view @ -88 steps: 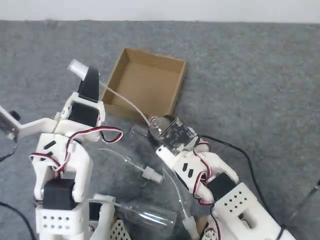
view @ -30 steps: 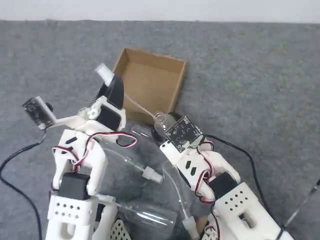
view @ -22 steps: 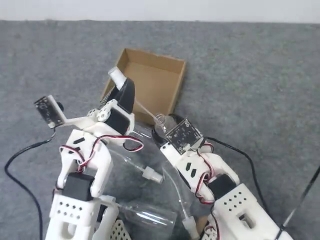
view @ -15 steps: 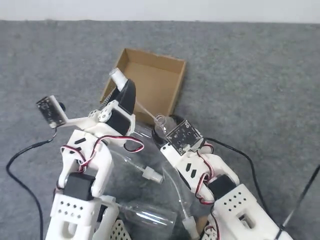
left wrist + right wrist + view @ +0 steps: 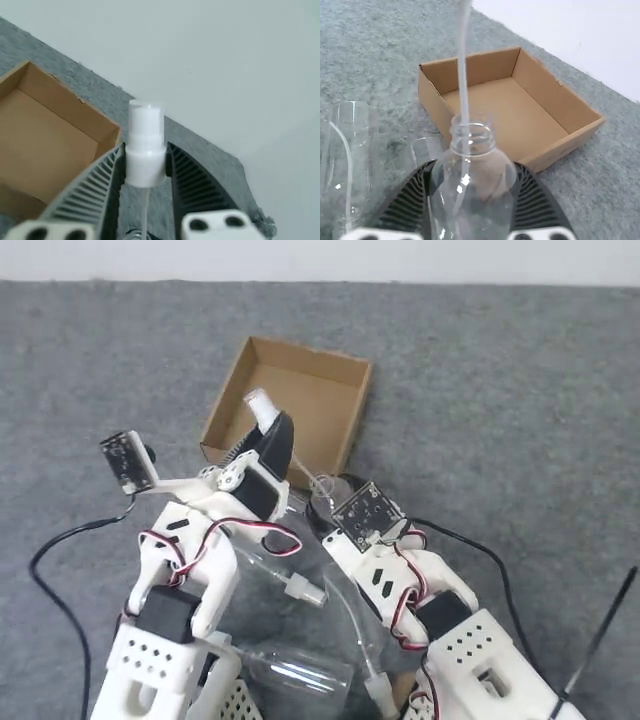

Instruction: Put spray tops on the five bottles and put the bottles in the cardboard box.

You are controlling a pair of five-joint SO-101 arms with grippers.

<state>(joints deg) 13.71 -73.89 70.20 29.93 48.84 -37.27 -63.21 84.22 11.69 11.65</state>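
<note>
No text, label, number or sign can be read; cardboard box (image 5: 300, 405), bottle (image 5: 470, 187) and spray top (image 5: 145, 145) are noted as unmarked.

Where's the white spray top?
In the high view, the left gripper holds the spray top by the cardboard box's near wall, its tube in the right gripper's bottle.

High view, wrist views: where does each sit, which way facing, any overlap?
High view: fixed overhead, looks down on both arms, cardboard box, loose bottles.
Left wrist view: on left wrist, looks past own jaws, shut on spray top, toward box.
Right wrist view: on right wrist, past own jaws holding clear bottle, toward box.
Shared: box, in all three.
</note>
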